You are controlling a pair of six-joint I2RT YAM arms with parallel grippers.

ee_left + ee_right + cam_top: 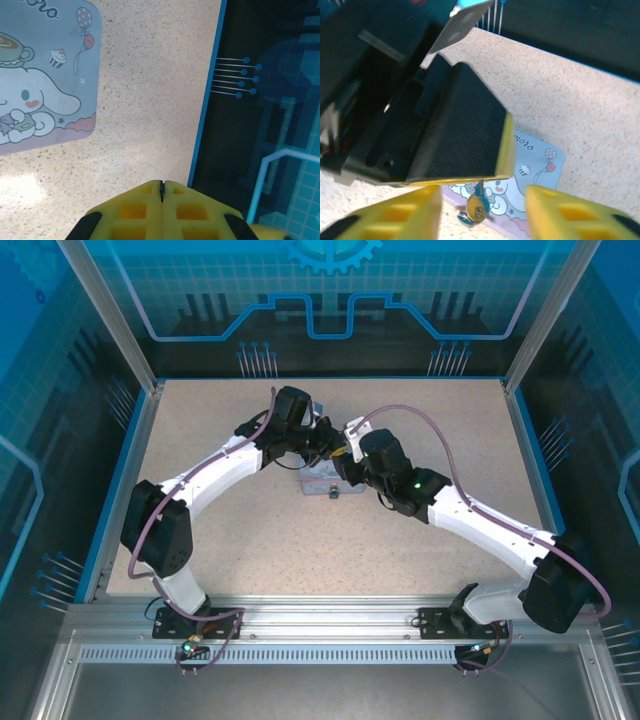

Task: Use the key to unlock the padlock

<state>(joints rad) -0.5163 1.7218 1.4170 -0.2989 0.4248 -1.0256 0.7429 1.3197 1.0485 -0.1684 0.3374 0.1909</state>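
Left claw (161, 187) is pinched together on what looks like the key (478, 209), which dangles above the tin (45, 75). Right claw (484, 196) stands apart around it, gripping nothing. The padlock is at the front edge of the tin. The step is probably securing the key. Next, go to the padlock and line the blade up with the keyhole.

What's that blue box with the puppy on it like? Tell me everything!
The tin is a flat, pale blue rectangle with rounded corners, and it looks like printed metal. Its top shows a white, long-eared cartoon puppy, a coffee cup, a cupcake, balloons and a lilac cloud band. It lies flat, closed, on the speckled table.
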